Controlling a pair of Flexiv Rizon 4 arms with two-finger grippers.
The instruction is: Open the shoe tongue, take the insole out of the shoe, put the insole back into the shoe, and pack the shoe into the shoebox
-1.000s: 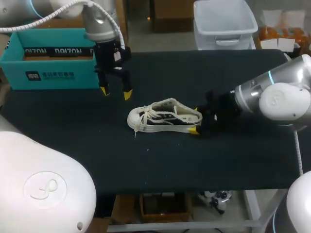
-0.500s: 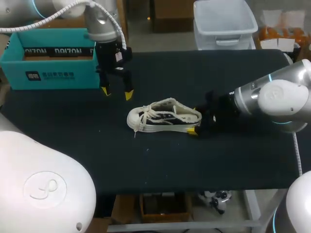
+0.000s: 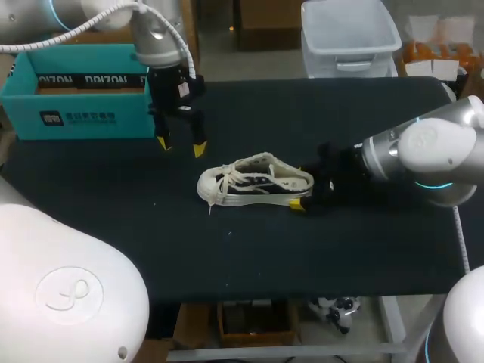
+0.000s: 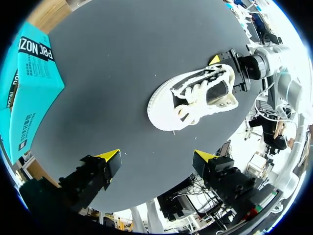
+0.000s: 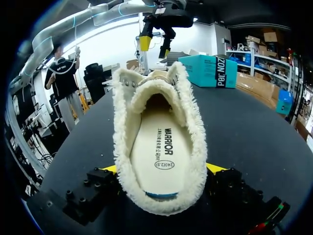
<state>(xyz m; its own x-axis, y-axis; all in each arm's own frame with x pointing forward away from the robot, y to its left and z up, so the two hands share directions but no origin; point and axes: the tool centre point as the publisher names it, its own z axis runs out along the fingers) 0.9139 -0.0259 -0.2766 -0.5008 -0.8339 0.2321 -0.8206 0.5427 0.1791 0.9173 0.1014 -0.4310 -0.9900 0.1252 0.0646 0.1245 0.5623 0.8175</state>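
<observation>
A white sneaker [image 3: 255, 182] with black side panels and a fleecy lining lies mid-table, toe to the left. Its heel sits between the fingers of my right gripper [image 3: 301, 193], which stands open; one yellow fingertip [image 3: 296, 205] shows at the near side. In the right wrist view the right gripper [image 5: 164, 169] flanks the heel, and the cream insole [image 5: 159, 147] lies flat inside the shoe [image 5: 156, 122]. My left gripper [image 3: 180, 145] hangs open above the table, left of and behind the toe. In the left wrist view the left gripper [image 4: 157, 156] holds nothing and the shoe [image 4: 195, 95] lies ahead.
The teal shoebox [image 3: 76, 91] stands open at the back left corner of the black table [image 3: 227, 249], just left of my left gripper. It also shows as the teal box [image 4: 29, 83] and the teal box [image 5: 215, 71] in the wrist views.
My right gripper has slid a little to the left, further around the shoe's heel. The shoe has barely shifted and the left arm has stayed in place.
</observation>
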